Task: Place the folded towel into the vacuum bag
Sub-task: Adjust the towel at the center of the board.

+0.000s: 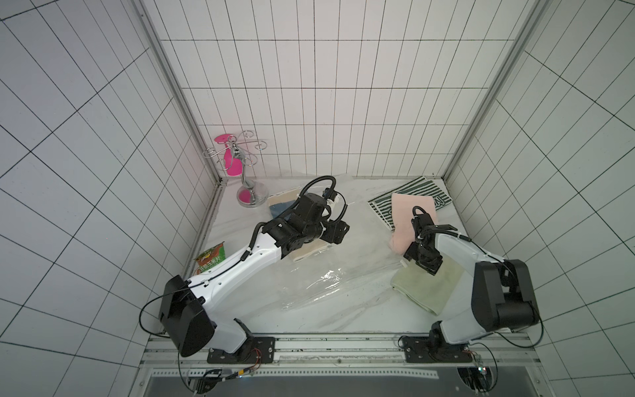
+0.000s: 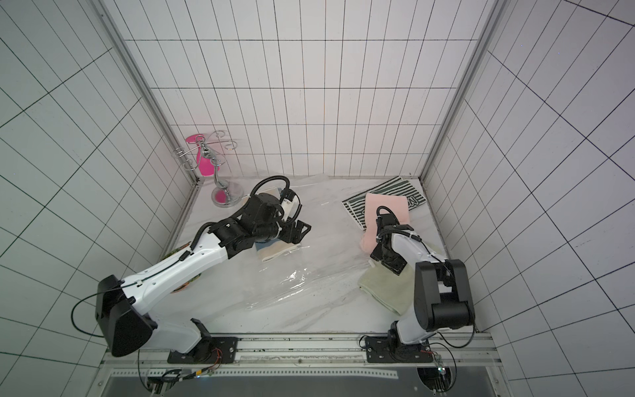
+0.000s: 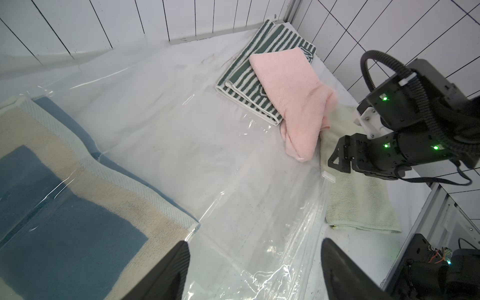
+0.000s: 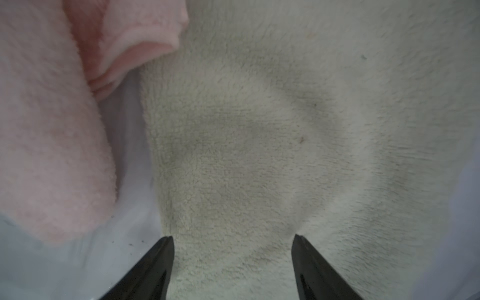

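Pressing down at the near right onto the pale green towel [image 4: 259, 130] with the right gripper [image 4: 233, 239], with fingers parted around a soft hump of pile, clamping nothing. Finding the white slider clip [image 3: 327, 178] just beside that towel's inner edge, marking one end of the vacuum bag [image 1: 330, 288]. Lying clear and crinkled over the middle of the pale marbled table [image 1: 360, 323], reaching toward the back wall. Noting a green and orange snack packet [image 1: 211, 259] by the left wall. Hovering farther in with the left gripper [image 3: 254, 241], with fingers wide apart and empty above the plastic. Showing the beige and blue folded towel [image 3: 78, 194] just beside it under glossy film; not telling whether inside the bag or beneath. Draping a pink towel [image 1: 409, 213] over a green-striped towel [image 1: 419, 189] at the far right, touching the pale green one. Ending at a chrome hook stand [image 1: 256, 199] in the far left corner.
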You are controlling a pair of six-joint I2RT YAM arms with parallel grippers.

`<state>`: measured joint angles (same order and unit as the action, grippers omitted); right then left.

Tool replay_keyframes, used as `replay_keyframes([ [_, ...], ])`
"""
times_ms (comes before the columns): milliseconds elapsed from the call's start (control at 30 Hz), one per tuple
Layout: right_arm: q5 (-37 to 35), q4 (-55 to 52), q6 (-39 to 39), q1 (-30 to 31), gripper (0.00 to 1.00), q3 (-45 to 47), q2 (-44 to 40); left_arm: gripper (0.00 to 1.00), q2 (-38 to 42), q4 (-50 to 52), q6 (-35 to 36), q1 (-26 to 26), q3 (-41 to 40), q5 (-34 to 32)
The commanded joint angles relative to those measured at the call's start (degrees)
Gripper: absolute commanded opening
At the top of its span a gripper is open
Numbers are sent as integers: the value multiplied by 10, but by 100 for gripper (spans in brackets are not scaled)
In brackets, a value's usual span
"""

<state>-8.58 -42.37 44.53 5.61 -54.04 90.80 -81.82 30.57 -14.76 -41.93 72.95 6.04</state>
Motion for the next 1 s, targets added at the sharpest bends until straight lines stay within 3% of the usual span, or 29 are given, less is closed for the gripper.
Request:
replay_keyframes([
  [0, -23, 1, -2, 9, 75, -33, 38, 80, 14, -18, -3, 2, -7, 6],
  [100, -12, 1, 3, 5, 67, -18, 62, 80, 15, -19, -4, 2, -7, 7],
  [200, 92, 78, 11, -32, 31, 43, 41, 80, 16, -18, -3, 2, -8, 7],
  [267, 144, 113, 8, -46, 13, 81, -7, 80, 16, -18, -2, 3, -9, 8],
  [367, 205, 149, -13, -57, 0, 123, -109, 80, 16, -15, 2, 3, -9, 5],
  [500, 354, 214, -12, -109, 0, 172, -194, 80, 13, -13, 0, 2, -5, 9],
  [567, 383, 228, 9, -135, 0, 194, -220, 80, 13, -14, -2, 2, -4, 12],
  [667, 347, 204, 43, -173, 4, 225, -254, 80, 15, -12, -1, 2, -3, 10],
  [833, 238, 40, -11, -189, 9, 164, -161, 80, 15, -10, -2, 3, 1, 11],
  [967, 208, 35, -13, -190, 26, 169, -188, 80, 18, -10, 1, 2, -1, 6],
])
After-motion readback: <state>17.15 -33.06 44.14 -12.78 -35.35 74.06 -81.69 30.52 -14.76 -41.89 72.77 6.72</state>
